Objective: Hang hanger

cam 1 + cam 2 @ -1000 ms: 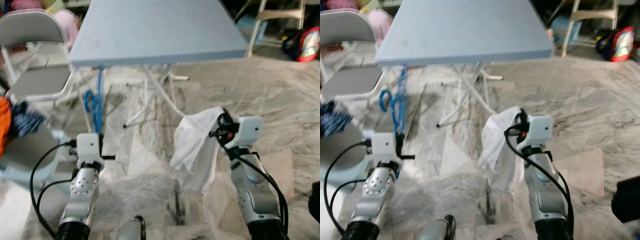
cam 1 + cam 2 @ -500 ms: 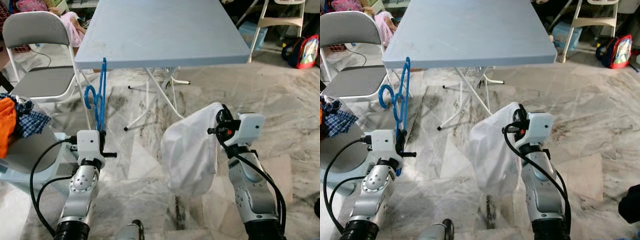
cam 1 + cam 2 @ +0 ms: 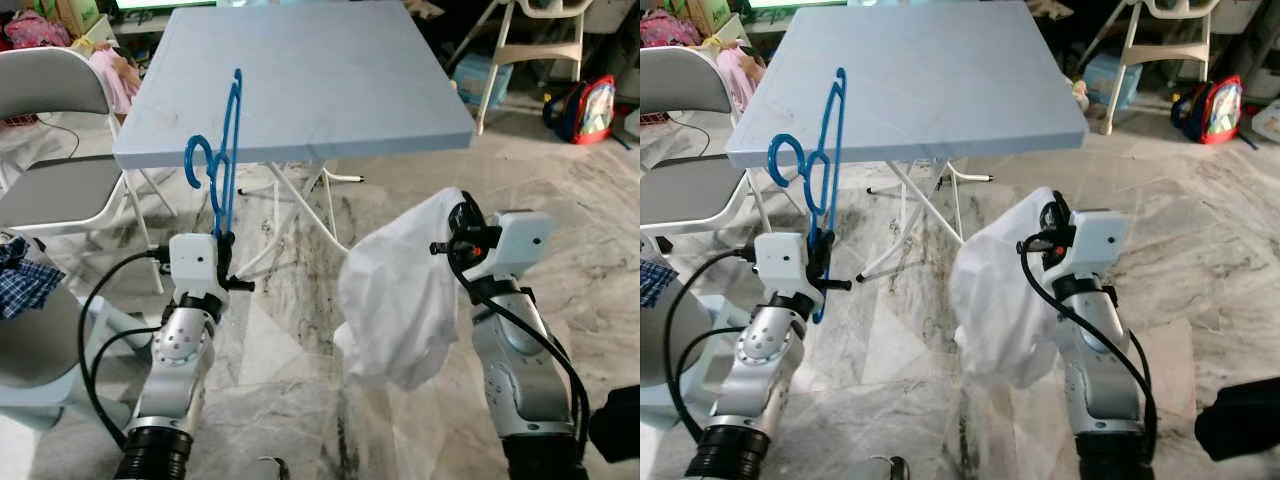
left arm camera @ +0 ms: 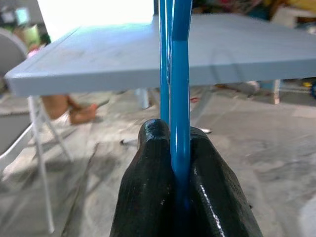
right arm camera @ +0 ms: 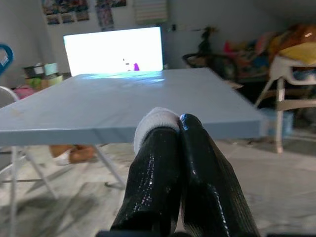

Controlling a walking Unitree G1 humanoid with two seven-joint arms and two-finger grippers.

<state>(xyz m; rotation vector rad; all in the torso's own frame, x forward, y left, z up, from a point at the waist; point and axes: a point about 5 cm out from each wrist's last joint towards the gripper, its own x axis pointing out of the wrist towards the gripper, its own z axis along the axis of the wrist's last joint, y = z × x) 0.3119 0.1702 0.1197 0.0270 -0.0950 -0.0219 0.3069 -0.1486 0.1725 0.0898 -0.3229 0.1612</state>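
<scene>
A blue plastic hanger [image 3: 221, 155] stands upright with its hook to the left, level with the near edge of the grey-blue folding table [image 3: 300, 75]. My left gripper [image 3: 226, 245] is shut on its lower end; in the left wrist view the black fingers [image 4: 148, 187] pinch the blue bar [image 4: 178, 98]. My right gripper [image 3: 462, 220] is shut on a white cloth [image 3: 400, 295] that hangs down to the left of that arm. In the right wrist view a bit of the white cloth [image 5: 154, 121] shows at the tip of the left finger.
A grey folding chair [image 3: 55, 130] stands left of the table. A pale stool [image 3: 40, 340] with a checked cloth [image 3: 25, 285] is at my near left. A white high chair [image 3: 535, 40] and a red bag [image 3: 585, 105] are at the far right. Marble floor [image 3: 590, 230] lies underfoot.
The camera has tilted up. Both arms have risen: the hanger now reaches above the table's edge, and the white cloth is carried higher.
</scene>
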